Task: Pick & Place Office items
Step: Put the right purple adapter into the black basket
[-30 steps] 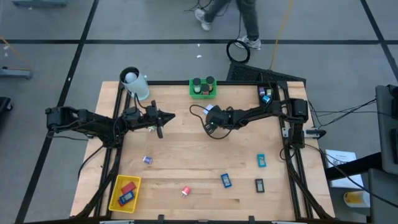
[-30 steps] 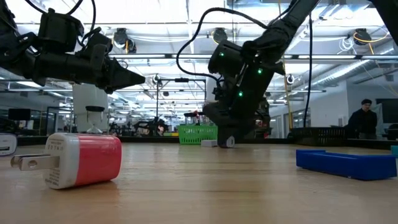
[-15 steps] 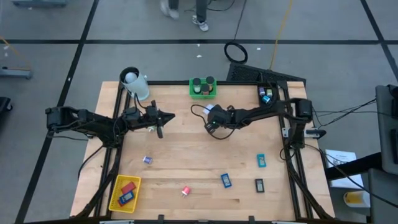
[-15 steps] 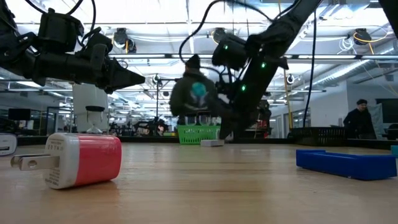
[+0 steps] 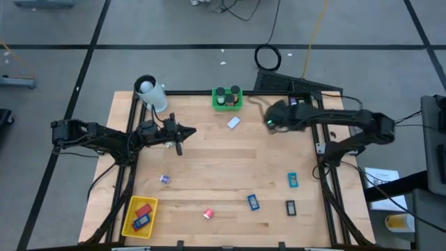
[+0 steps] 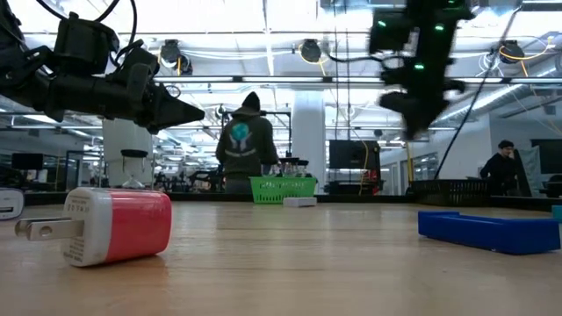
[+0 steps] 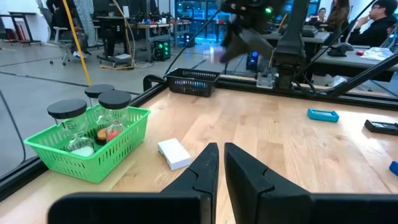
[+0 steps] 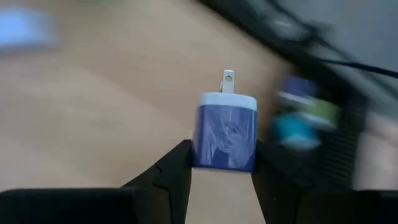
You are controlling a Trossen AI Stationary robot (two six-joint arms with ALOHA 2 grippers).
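My right gripper (image 5: 273, 120) is up in the air near the table's far right corner, shut on a blue charger plug (image 8: 225, 134) with a white end and metal prongs. My left gripper (image 5: 187, 130) waits level above the table's left half, shut and touching nothing. A white block (image 5: 233, 122) lies flat on the wood between the two grippers. More office items lie near the front: a red charger (image 5: 208, 214), a blue block (image 5: 253, 202), a teal block (image 5: 293, 180), a black piece (image 5: 290, 207) and a purple bit (image 5: 165, 179). My right gripper pinches the blue charger plug by its two blue side faces (image 8: 198, 155), one finger on each side, at the end away from the prongs. The prongs (image 8: 228, 79) point away from the fingers. The fingers slant downward, and the plug is lifted clear of the table.
A green basket (image 5: 227, 98) holding jars stands at the far edge, a black basket (image 5: 298, 104) at the far right corner, a yellow basket (image 5: 139, 216) with blocks at the near left. A white cylinder (image 5: 151, 93) stands far left. A person (image 6: 246, 140) stands beyond the table.
My right gripper has risen from the table beside the white block and swung toward the far right corner, by the black basket. The white block has stayed where it lay.
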